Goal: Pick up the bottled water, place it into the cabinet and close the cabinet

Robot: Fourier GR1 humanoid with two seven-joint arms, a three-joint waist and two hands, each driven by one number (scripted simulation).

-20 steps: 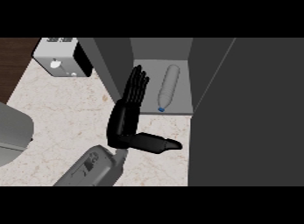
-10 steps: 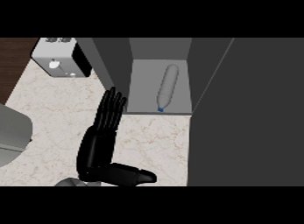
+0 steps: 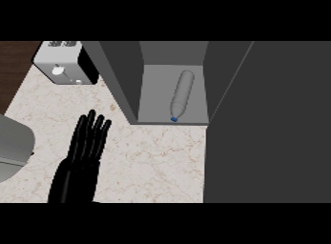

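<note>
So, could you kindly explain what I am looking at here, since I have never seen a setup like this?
This is a single view taken from the robot's head, looking steeply down at a pale marbled kitchen counter. The long black shape at the lower left is one of the robot's hands, fingers straight and held over the counter; it holds nothing. I take it for the left hand, as it shows on the left side; the other hand is out of view. The dark grey box is an open cabinet, and the clear plastic water bottle with a blue cap lies on its side inside it. The wide dark panel at the right may be its door. A white and black toaster stands at the upper left.
</note>
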